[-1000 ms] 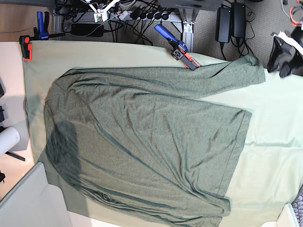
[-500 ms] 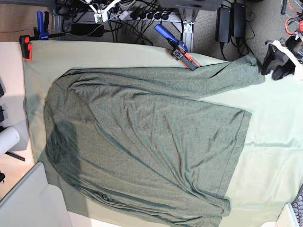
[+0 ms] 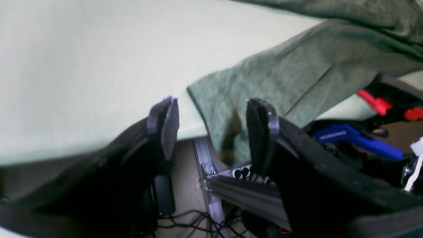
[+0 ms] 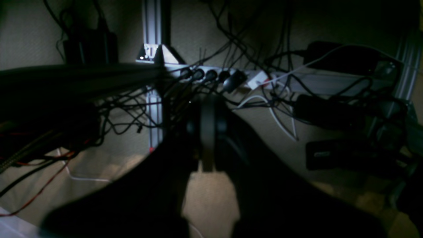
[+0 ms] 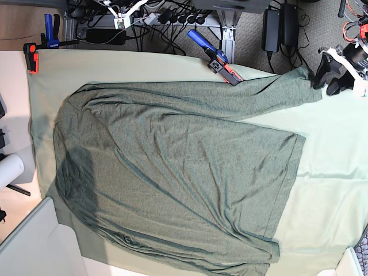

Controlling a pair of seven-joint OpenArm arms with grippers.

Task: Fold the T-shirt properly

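Observation:
The T-shirt, dark olive green and wrinkled, lies spread over the pale green table cover. One sleeve reaches toward the back right corner. My left gripper hovers open just beyond that sleeve's end. In the left wrist view the sleeve cuff drapes over the table edge between and behind the open fingertips of my left gripper, which holds nothing. My right gripper is out of the base view. Its wrist view shows it shut and empty, facing cables below the table.
A blue and orange clamp bites the back table edge beside the sleeve, seen too as a blue handle. A red clamp and a blue clamp sit at the back left. Power bricks and cables lie behind the table.
My left gripper has moved lower at the back right corner, near the sleeve's end. The T-shirt lies as it did.

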